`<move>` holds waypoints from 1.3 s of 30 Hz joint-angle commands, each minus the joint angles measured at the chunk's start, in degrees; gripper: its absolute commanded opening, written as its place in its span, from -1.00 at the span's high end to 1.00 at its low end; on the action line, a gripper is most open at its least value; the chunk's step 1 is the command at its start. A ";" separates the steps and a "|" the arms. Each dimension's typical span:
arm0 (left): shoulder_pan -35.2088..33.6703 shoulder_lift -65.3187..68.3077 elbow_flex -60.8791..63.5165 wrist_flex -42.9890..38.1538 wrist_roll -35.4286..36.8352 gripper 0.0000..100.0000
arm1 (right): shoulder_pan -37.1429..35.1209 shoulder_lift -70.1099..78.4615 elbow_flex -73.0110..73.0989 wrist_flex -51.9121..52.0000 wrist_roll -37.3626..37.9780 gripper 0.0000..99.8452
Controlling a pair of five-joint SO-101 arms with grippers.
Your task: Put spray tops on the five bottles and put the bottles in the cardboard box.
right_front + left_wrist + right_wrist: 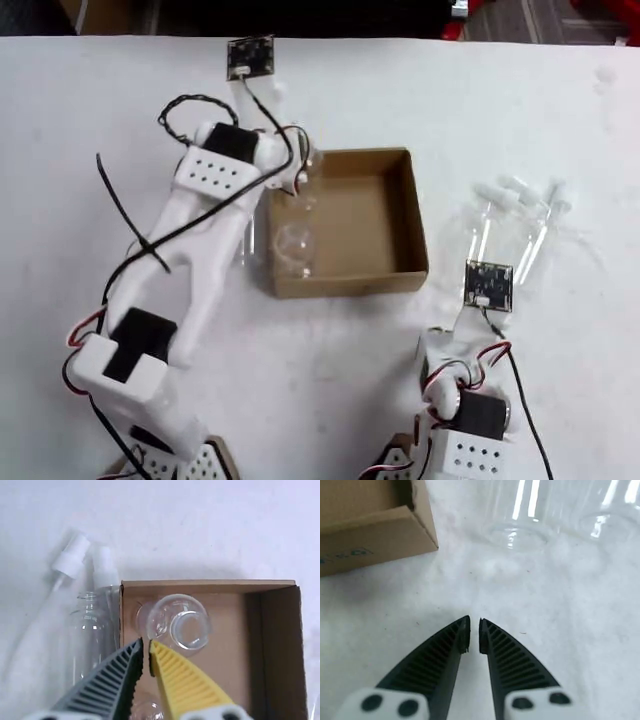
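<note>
Cardboard box [415,215] at centre frame of the high view, with two clear bottles [295,248] already inside near its left wall. I cannot tell whether those bottles are upright or on their sides. I have the left gripper [146,647] over that side of the box, its grey and yellow jaws pressed almost together with nothing between them. One open bottle and two loose spray tops lie just outside the box wall beside the jaws, the tops' white heads at the end farther from the fingertips. The wall stands between them and the box floor, so I judge a pick there needs the jaws spread first, then a lift over the rim.

At right centre of the high view, well apart from the box, a cluster of bottles [505,230] carries its spray tops toward the top of the frame. The right gripper [474,627] hangs low over the white table [560,630], jaws closed to a thin slit and holding nothing. Round bottle bases [517,535] rest on the table ahead of its tips, and these bottles appear to lie on their sides with their long axes level. The right arm is plainly the nearer one. I reckon an approach from above suits, with the jaws opened around one body. The neighbouring bottles lie close together and could crowd a finger or get pushed.
</note>
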 commanded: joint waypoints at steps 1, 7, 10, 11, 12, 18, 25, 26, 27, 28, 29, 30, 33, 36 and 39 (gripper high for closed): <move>1.45 -3.56 -2.73 0.35 0.70 0.96 | 0.48 -0.22 0.53 0.13 -0.53 0.97; 6.73 -12.00 -2.73 3.96 0.62 0.96 | 0.48 -0.22 0.53 0.13 -0.53 0.97; 9.63 -11.03 -5.98 3.96 1.05 0.96 | 0.48 -0.22 0.53 0.13 -0.53 0.97; 10.24 -9.63 -7.47 3.96 1.05 0.96 | 0.48 -0.22 0.53 0.13 -0.53 0.97; 10.59 -7.87 -9.05 4.04 1.05 0.96 | 0.48 -0.22 0.53 0.13 -0.53 0.97; 10.77 4.62 -16.26 4.13 0.97 0.96 | 0.48 -0.22 0.53 0.13 -0.53 0.97; 10.68 16.57 -22.42 4.04 0.70 0.96 | 0.48 -0.22 0.53 0.13 -0.53 0.97; 10.51 18.15 -23.65 4.13 0.70 0.96 | 0.48 -0.22 0.53 0.13 -0.53 0.97; 10.33 19.74 -24.79 4.13 0.70 0.96 | 0.48 -0.22 0.53 0.13 -0.53 0.97; 10.07 21.23 -25.67 4.13 0.70 0.96 | 0.48 -0.22 0.53 0.13 -0.53 0.97; 9.98 22.64 -26.46 4.22 0.70 0.96 | 0.48 -0.22 0.53 0.13 -0.53 0.97; 9.98 23.78 -26.90 4.22 0.70 0.96 | 0.48 -0.22 0.53 0.13 -0.53 0.97; 10.24 26.42 -29.10 6.33 0.62 0.96 | 0.48 -0.22 0.53 0.13 -0.53 0.97; 10.07 28.53 -31.74 7.38 0.62 0.96 | 0.48 -0.22 0.53 0.13 -0.53 0.97; 9.89 30.73 -32.88 7.38 0.53 0.96 | 0.48 -0.22 0.53 0.13 -0.53 0.97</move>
